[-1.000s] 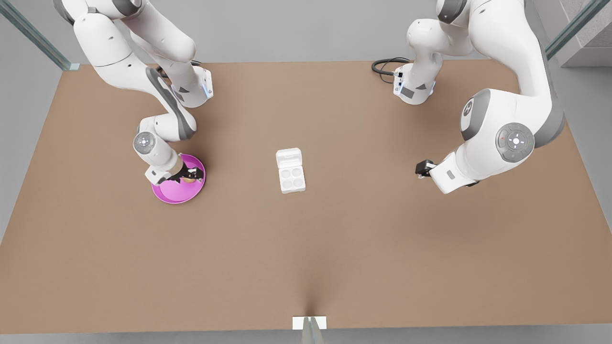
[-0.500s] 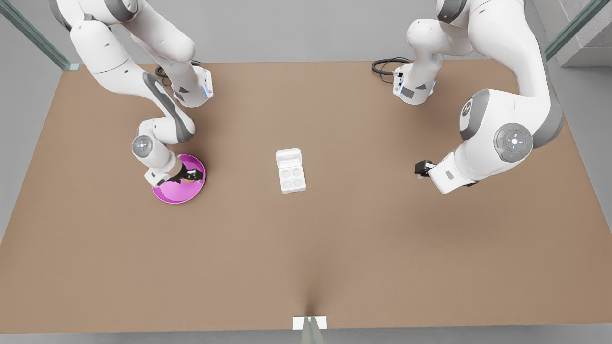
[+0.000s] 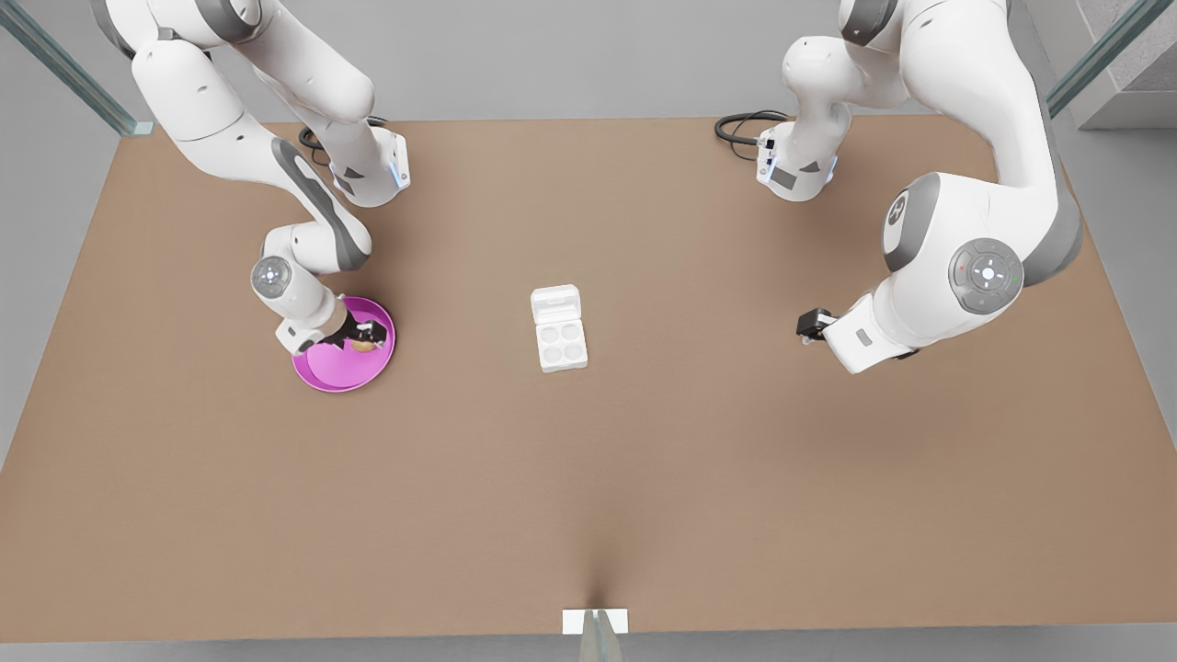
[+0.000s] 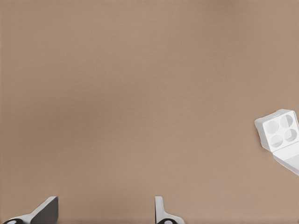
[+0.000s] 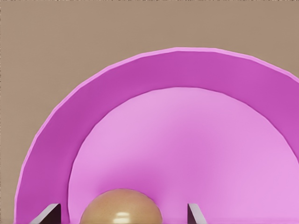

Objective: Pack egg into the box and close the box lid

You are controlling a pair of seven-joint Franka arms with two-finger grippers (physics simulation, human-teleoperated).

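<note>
One pink plate [image 3: 324,375] is set well in from the bench's edge on the front view's left. One box [image 3: 561,343] lies at mid-bench, four cups bare, its box lid [image 3: 555,302] flung back. One egg [image 5: 121,207] rests on the plate; it is judged light, smooth and fragile, best taken gently across its middle. The right gripper [image 5: 122,215] is spread wide around it, not yet closed. The left gripper [image 4: 103,212] waits, open, well apart from the box.

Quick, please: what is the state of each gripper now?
Right gripper: open, fingers either side of the egg on the pink plate.
Left gripper: open, holding nothing.
</note>
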